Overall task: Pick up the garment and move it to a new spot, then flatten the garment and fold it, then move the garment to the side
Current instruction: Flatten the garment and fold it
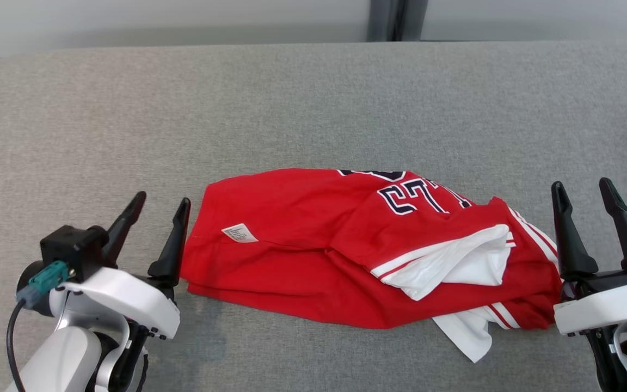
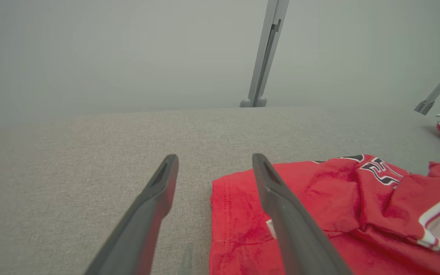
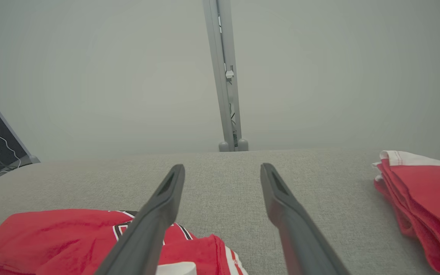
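Two claws, both wide and empty: left gripper point(image 1: 163, 198) just beside the jersey point(image 1: 292, 239) hem, right gripper point(image 1: 581, 184) by its sleeve end. Jersey lies roughly folded at the middle of the table point(image 1: 313, 98); flanking it probably sets up a two-ended grab.

Garment point(image 1: 313, 239) — smooth cloth; table point(image 1: 313, 109) — coarse weave.

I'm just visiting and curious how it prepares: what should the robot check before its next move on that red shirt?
1. Left fingers open, holding nothing: ok.
2. Right fingers open, holding nothing: ok.
3. Red shirt flat: not ok, it lies bunched with white fabric sticking out.
4. Free table beyond the shirt: ok.
5. Red pile at the right edge apart from the shirt: ok.
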